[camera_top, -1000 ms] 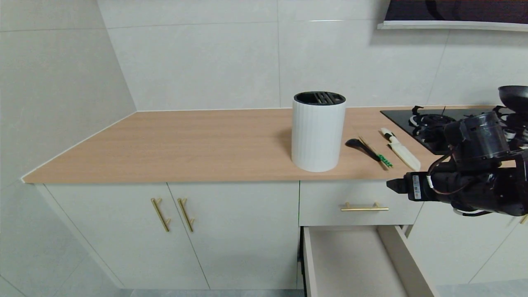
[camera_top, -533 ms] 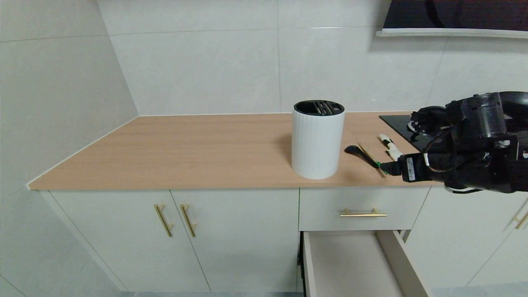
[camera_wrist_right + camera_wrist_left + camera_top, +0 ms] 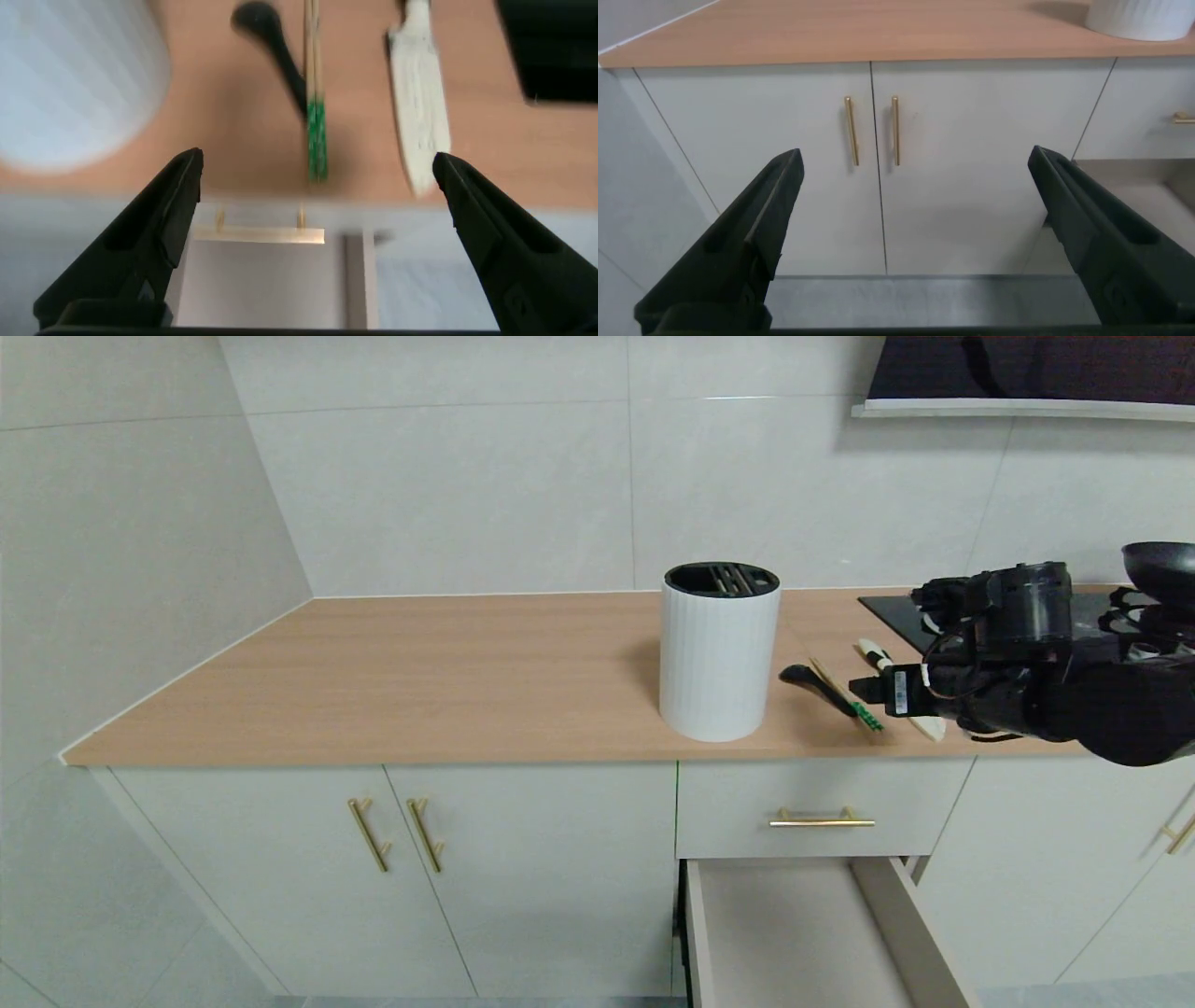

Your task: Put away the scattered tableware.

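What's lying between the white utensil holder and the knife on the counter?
A black spoon and a pair of green-tipped chopsticks lie side by side between the white utensil holder and the knife, clearest in the right wrist view.

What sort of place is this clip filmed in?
Most likely a kitchen: a wooden counter over cabinets, a gas hob at its right end, and a knife lying near a white utensil holder.
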Controlling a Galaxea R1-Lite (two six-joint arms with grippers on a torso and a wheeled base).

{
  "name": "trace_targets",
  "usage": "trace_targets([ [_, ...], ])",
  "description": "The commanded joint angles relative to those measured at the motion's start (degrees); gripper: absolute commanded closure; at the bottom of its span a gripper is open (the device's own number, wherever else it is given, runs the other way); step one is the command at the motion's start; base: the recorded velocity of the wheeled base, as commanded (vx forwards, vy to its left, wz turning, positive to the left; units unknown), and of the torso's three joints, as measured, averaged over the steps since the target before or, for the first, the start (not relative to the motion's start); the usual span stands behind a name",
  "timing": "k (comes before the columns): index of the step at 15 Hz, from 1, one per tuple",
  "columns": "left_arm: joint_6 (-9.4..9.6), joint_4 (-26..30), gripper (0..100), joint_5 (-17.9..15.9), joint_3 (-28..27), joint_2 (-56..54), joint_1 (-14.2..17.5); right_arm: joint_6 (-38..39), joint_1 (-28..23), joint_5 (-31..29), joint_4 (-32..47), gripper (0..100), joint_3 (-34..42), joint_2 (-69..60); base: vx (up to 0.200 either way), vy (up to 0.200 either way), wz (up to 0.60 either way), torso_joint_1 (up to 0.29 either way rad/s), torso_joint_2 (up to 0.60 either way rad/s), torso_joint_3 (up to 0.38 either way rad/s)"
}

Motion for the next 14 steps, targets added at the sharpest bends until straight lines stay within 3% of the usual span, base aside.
trace_targets([
  [1,-0.01,0.0,0,0.0,0.0,0.0,0.0,0.0,-0.5,0.1,-0.4,0,0.1,3.1,0.000,0.000,0.00,0.000,0.00,0.000],
  [14,-0.01,0.0,0,0.0,0.0,0.0,0.0,-0.9,-2.3,1.2,-7.3,0,-0.4,11.2,0.000,0.000,0.00,0.000,0.00,0.000],
])
